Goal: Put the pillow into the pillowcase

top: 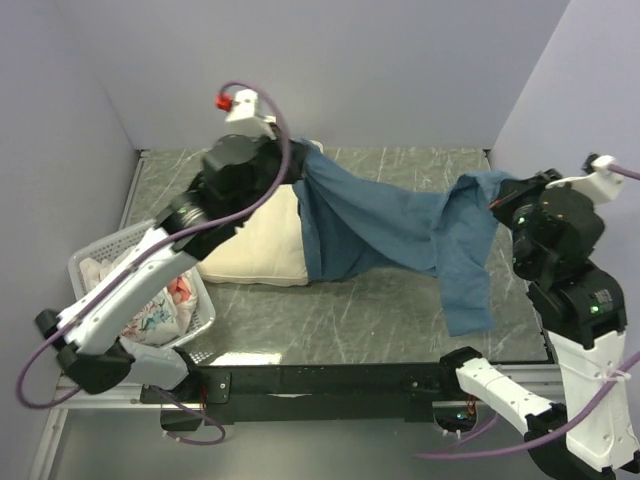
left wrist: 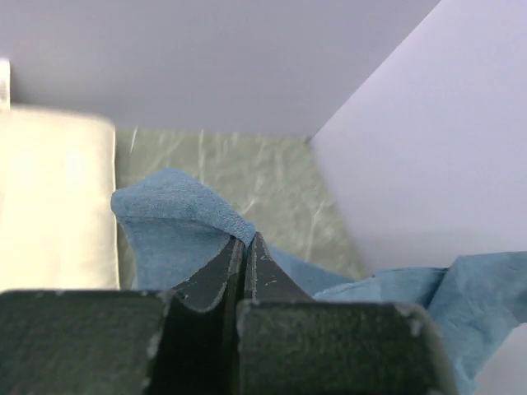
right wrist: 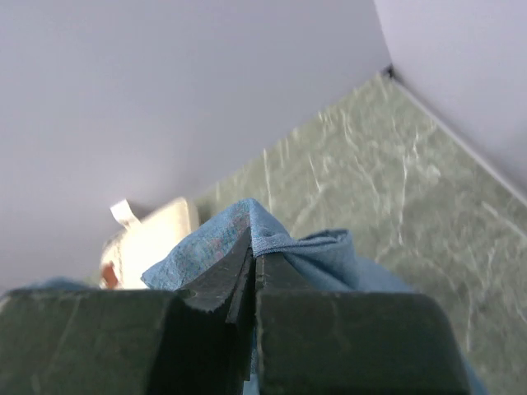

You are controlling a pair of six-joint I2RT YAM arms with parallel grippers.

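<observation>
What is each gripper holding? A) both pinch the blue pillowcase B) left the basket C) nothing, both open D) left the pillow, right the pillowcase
A: in the wrist views the left gripper and right gripper are each shut on a fold of the blue pillowcase.

One pillow [top: 255, 252], one pillowcase [top: 380, 230], one basket [top: 200, 305].

Blue pillowcase [top: 380, 230] (stretched wide) overlaps cream pillow [top: 255, 252].

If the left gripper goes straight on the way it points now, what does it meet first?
Past the blue pillowcase it pinches, probably the back wall; the pillow lies beside that line.
</observation>
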